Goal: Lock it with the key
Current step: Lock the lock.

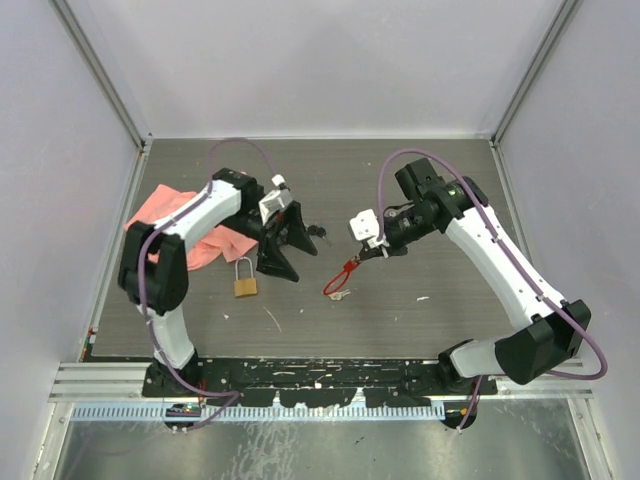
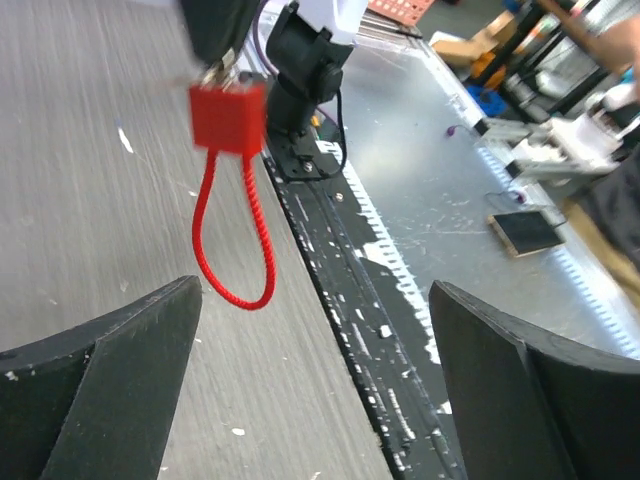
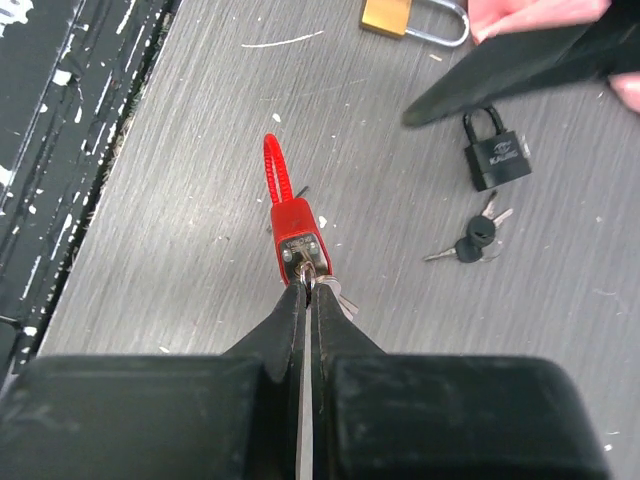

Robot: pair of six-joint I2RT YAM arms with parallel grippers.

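Right gripper (image 3: 305, 285) pinching small silver key (image 3: 303, 268) set in red cable-loop padlock (image 3: 297, 235), lock over grey table's (image 1: 450, 200) middle, left gripper (image 1: 287, 247) just left, jaws spread wide, black padlock (image 3: 495, 155) nearby, brass padlock (image 1: 245, 283) toward left edge beside pink cloth (image 1: 185, 225)

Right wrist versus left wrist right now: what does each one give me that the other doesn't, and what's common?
Right wrist only: the brass padlock, black padlock, black keys and pink cloth. Left wrist only: the right arm's base, the black base strip at the table's near edge and clutter beyond it. Both: the red cable lock, held by the right gripper, shut on the key at its top.
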